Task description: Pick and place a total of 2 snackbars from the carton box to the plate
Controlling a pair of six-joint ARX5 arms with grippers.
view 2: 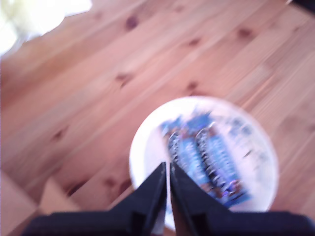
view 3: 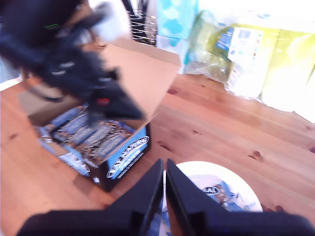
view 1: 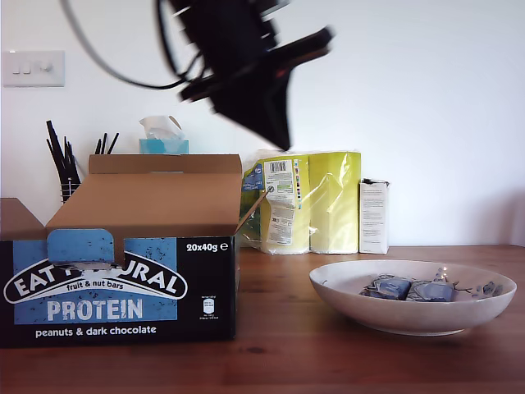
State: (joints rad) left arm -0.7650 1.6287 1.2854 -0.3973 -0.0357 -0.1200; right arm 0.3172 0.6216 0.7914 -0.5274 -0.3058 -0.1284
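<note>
Wooden table holds the box at nine o'clock and the plate at three. Two bars lie in the plate, so the job looks done. My first gripper and my second gripper are both pinched closed, holding nothing.

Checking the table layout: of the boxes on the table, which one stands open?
The brown carton box at the exterior view's left, flap raised, bars showing inside; the small white carton behind the plate is shut.
</note>
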